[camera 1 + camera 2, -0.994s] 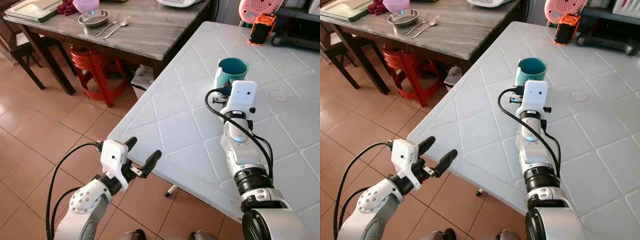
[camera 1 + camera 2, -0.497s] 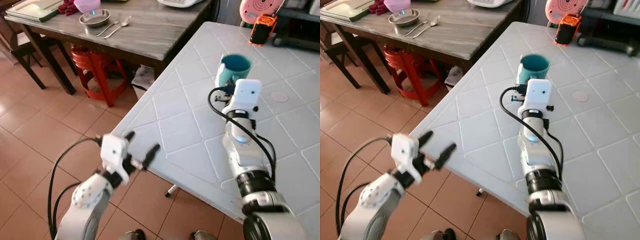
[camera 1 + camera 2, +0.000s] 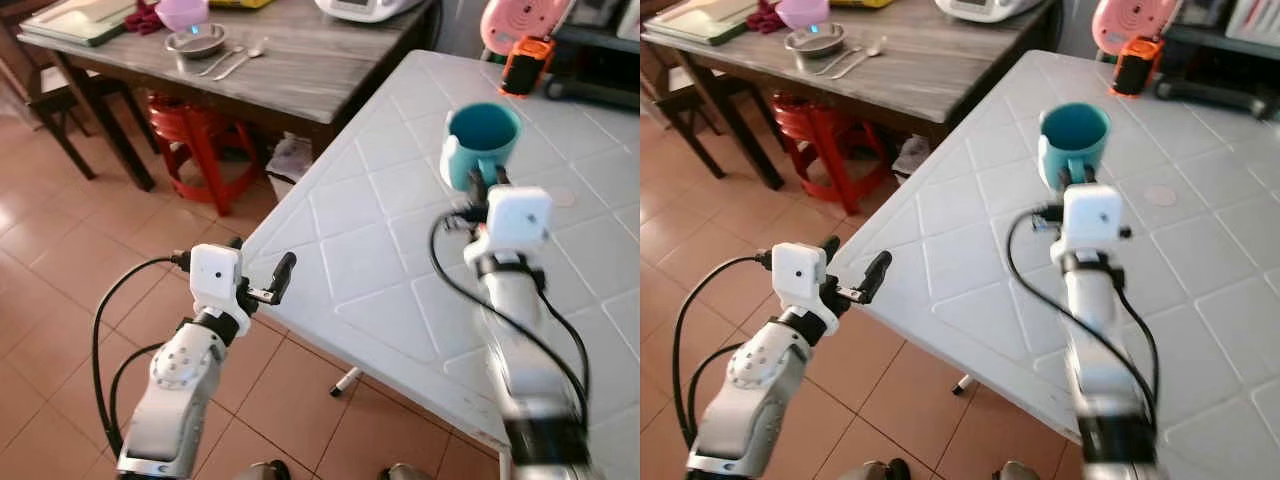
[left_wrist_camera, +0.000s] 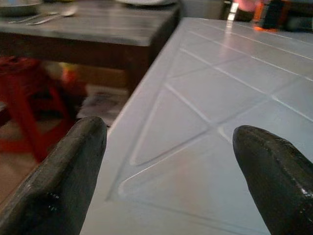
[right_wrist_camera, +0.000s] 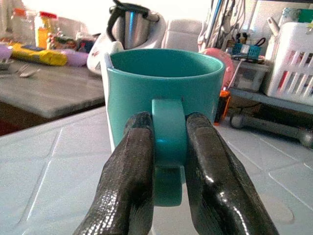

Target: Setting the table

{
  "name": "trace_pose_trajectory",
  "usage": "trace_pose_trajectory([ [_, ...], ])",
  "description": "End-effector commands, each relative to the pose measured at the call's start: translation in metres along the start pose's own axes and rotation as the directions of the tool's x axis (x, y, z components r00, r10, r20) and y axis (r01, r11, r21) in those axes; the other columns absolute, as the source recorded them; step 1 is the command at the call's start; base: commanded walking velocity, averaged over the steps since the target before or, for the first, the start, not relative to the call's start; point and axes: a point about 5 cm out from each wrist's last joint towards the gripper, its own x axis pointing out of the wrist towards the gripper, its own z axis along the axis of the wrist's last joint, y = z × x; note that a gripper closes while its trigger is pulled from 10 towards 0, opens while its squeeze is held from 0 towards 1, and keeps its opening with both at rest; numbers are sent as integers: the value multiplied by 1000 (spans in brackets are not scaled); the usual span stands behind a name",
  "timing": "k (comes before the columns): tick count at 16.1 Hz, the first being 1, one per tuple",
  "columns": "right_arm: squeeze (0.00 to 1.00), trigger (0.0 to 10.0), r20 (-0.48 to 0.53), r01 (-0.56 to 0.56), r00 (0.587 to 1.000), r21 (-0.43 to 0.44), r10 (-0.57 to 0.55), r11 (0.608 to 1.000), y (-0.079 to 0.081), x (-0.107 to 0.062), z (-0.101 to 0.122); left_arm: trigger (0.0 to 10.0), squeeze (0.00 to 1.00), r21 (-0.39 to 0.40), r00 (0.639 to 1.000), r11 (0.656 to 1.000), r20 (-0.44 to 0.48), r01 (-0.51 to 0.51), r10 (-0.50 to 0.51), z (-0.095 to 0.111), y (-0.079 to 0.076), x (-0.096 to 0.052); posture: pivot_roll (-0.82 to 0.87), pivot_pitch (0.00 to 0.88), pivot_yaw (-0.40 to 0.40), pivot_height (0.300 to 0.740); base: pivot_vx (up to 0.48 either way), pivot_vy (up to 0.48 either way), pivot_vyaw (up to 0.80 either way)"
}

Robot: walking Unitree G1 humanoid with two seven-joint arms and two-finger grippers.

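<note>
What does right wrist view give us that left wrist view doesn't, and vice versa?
Right wrist: the right gripper with both fingers clamped on the handle of the teal mug, a kettle and a white basket behind. Left wrist: the left gripper open at the white table's near edge, red stool below. Both: the white table top and the wooden table beyond.

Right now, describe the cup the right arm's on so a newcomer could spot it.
Above the white diamond-patterned table, the teal mug is held upright toward the far side, the right gripper with its fingers clamped on its handle. It is the only teal cup; beyond it lies an orange-and-black device.
</note>
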Motion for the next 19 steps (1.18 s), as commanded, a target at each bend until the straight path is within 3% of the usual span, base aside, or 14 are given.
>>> trace_pose_trajectory([
  [1, 0, 10000, -2, -22, 1000, -6, 22, 1000, 2, -8, 6, 10000, 0, 10, 998, 999, -24, -50, 50, -6, 5, 0, -83, 98, 70, 740, 0, 0, 0],
  [5, 0, 10000, -71, -3, 997, 1, 3, 1000, -2, -22, 1, 10000, 0, -13, 999, 999, -27, -45, 44, -6, 6, 6, -91, 96, 78, 740, 0, 0, -400],
  [15, 0, 10000, -119, -32, 992, 12, 33, 999, 5, -28, 0, 10000, 0, -22, 998, 998, -48, -51, 50, -8, 10, 6, -80, 101, 82, 740, 0, 0, -774],
  [19, 0, 10000, -125, -41, 991, 17, 43, 999, 7, -28, 1, 10000, 0, -23, 997, 999, -65, -41, 39, -12, 8, 4, -82, 102, 81, 740, 0, 0, 0],
])
